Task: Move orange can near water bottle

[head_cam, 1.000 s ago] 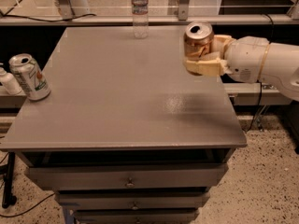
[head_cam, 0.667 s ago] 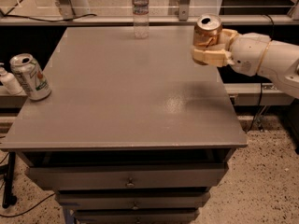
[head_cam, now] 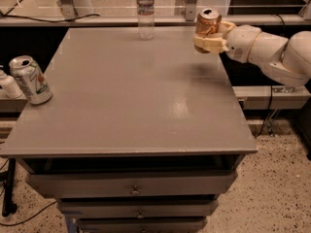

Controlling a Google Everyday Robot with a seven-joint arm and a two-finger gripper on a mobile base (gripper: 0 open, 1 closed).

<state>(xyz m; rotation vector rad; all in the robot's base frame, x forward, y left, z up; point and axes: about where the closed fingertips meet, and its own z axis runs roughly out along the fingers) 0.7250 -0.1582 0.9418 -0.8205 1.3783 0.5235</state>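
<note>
The orange can is copper-orange with a silver top. It is held upright in the air above the table's far right corner. My gripper is shut on the orange can, with the cream arm reaching in from the right. The water bottle is clear with a pale label band and stands upright at the table's far edge, left of the can and apart from it.
A grey table with drawers below fills the view. A white-and-green can stands at the left edge. A small white bottle sits just off the table on the left. A ledge runs behind.
My gripper has carried the orange can toward the far edge, closer to the water bottle. The bottle and the white-and-green can have not moved.
</note>
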